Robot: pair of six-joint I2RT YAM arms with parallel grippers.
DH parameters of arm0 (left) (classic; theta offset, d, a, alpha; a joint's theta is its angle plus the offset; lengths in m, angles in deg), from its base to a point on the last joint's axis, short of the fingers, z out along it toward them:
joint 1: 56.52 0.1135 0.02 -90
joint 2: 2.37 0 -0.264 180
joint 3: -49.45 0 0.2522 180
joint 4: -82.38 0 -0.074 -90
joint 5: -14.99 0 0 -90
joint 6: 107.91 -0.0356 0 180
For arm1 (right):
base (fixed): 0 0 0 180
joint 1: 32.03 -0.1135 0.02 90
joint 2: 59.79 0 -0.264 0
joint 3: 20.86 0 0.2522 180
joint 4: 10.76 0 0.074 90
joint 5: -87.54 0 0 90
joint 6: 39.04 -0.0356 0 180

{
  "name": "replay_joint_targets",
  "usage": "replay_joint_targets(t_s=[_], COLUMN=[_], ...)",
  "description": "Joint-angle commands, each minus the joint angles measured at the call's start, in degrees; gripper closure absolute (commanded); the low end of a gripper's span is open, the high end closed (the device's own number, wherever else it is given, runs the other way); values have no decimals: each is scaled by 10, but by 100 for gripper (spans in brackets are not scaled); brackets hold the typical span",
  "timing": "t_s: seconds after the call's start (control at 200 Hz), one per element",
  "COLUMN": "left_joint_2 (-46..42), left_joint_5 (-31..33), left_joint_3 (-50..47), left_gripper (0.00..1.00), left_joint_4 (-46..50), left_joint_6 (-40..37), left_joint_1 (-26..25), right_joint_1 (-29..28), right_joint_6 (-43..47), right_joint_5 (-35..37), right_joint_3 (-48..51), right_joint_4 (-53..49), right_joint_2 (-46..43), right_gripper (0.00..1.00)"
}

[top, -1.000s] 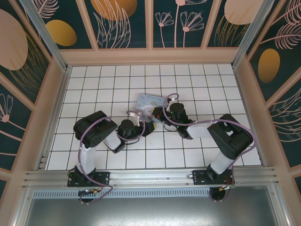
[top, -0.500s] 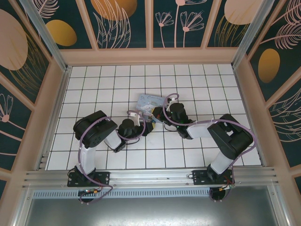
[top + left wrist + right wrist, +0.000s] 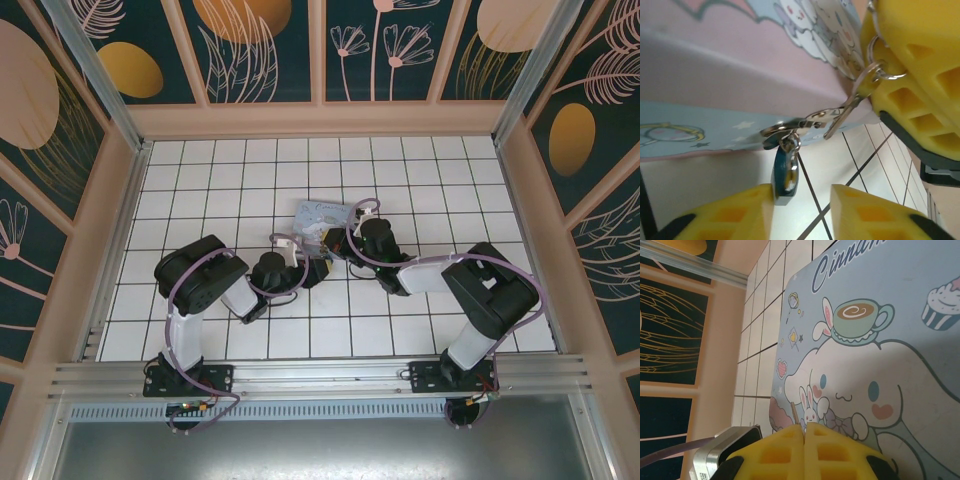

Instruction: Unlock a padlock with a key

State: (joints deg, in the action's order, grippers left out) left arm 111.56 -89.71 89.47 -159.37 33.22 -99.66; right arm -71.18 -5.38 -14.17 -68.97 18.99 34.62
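Between the parted fingers [image 3: 735,212] of the left tool [image 3: 802,200], the padlock [image 3: 785,172]; right tool [image 3: 804,432] clenched, beside the key [image 3: 849,107].

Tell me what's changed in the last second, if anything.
Hardly anything shows from above. The left gripper seems to have narrowed its opening slightly. Nothing was visibly taken hold of or let go. The right gripper and the box stayed where they were.

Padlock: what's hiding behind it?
Behind the padlock you see the blue edge of the cartoon box and the white tiled table. The spot straight behind it is covered.
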Motion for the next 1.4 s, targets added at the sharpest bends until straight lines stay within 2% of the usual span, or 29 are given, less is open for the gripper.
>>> replay_joint_targets(t_s=[0.0,0.26,0.44,0.581,0.846,0.971,1.176,1.396], left_joint_2=[1,22,24,20,17,13,-4,-31], left_joint_5=[-4,-5,10,28,39,35,22,11], left_joint_3=[5,17,33,45,51,50,46,39], left_gripper=[60,60,61,69,86,100,100,100], left_joint_4=[-12,-9,39,83,102,103,113,137], left_joint_6=[9,12,3,-8,-9,-3,9,19], left_joint_1=[3,3,3,3,3,3,3,8], right_joint_1=[-6,-6,-6,-6,-6,-5,-1,1], right_joint_6=[-5,-6,-6,-7,-8,-5,18,39], right_joint_5=[-4,-4,-5,-7,-7,-7,-2,6], right_joint_3=[11,14,10,8,4,-3,-26,-11], right_joint_4=[-17,-17,-16,-15,-18,-27,-72,-118], right_joint_2=[5,4,7,9,11,7,-30,-126], right_gripper=[100,100,100,100,100,100,100,100])
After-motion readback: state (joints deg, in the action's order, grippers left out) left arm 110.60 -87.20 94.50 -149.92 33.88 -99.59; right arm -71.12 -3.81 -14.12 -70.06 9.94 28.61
